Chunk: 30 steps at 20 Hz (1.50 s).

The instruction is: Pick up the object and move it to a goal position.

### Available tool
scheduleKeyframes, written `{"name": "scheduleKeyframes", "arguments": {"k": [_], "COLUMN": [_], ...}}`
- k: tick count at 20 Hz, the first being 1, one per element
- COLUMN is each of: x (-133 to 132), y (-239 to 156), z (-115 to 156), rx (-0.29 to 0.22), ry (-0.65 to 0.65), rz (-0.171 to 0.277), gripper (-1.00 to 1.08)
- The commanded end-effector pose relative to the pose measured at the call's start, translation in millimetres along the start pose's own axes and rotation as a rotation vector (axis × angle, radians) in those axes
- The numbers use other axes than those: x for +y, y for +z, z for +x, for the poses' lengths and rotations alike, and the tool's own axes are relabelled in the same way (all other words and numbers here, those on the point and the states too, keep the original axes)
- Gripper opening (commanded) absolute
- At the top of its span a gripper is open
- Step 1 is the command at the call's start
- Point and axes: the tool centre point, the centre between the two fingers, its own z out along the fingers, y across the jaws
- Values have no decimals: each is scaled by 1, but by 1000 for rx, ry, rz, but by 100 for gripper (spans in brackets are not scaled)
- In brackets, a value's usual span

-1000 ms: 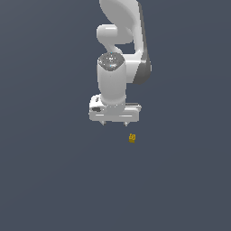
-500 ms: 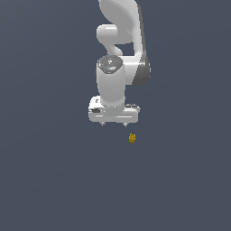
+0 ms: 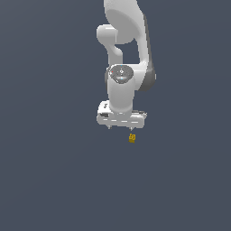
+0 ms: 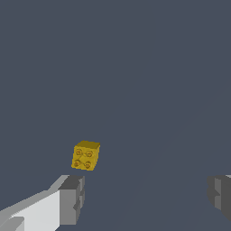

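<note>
The object is a tiny yellow-orange block (image 3: 131, 137) with darker round marks, lying on the dark grey floor. In the exterior view it sits just below the white gripper (image 3: 122, 128), toward that view's right end of the hand. The wrist view shows the block (image 4: 85, 155) close to one grey fingertip (image 4: 72, 199), outside the gap between the two fingers. The other fingertip (image 4: 221, 194) is far across the picture. The gripper (image 4: 146, 198) is open and empty, and it does not touch the block.
The white arm (image 3: 128, 54) rises above the gripper. Plain dark grey floor (image 3: 54, 180) surrounds the block on all sides.
The arm has shifted slightly toward the exterior view's right and a little lower. The block has not moved.
</note>
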Motion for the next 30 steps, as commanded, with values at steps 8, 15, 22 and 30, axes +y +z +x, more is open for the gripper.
{"name": "scheduleKeyframes", "arguments": {"k": [8,15,22,30], "x": [-45,-63,-66,-66], "y": [44,62,66,93], "z": [-8,-14,-15,-16], "rx": [-5,-5,-6,-6], "ry": [104,147,153,154], "rz": [-15,-21,-22,-22], "gripper": [100,100,100,100]}}
